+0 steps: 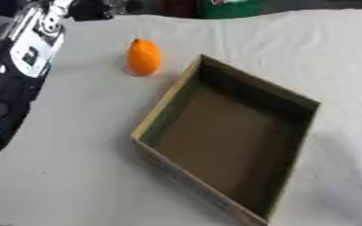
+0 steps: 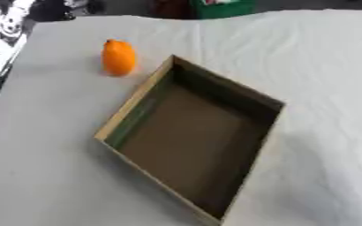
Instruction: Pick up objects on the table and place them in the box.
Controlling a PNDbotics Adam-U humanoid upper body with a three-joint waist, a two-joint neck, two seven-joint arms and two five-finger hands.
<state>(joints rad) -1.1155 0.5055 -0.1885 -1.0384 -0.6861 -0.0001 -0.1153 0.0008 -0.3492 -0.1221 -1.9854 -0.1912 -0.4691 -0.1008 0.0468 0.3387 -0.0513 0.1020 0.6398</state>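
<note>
An orange, rounded object (image 1: 143, 57) stands on the white cloth at the far left, just beyond the far left corner of the box. The open cardboard box (image 1: 292, 98) lies askew in the middle of the table, and its brown floor holds nothing. My left arm (image 1: 29, 42), black and silver, runs along the left edge towards the far left corner. Its dark hand (image 1: 90, 9) shows at the top, well apart from the orange object and holding nothing I can make out. My right hand does not show in either view.
The white cloth (image 2: 323, 62) covering the table is wrinkled. A green container (image 1: 229, 8) stands at the far edge behind the box. Bare cloth lies left of, in front of and right of the box.
</note>
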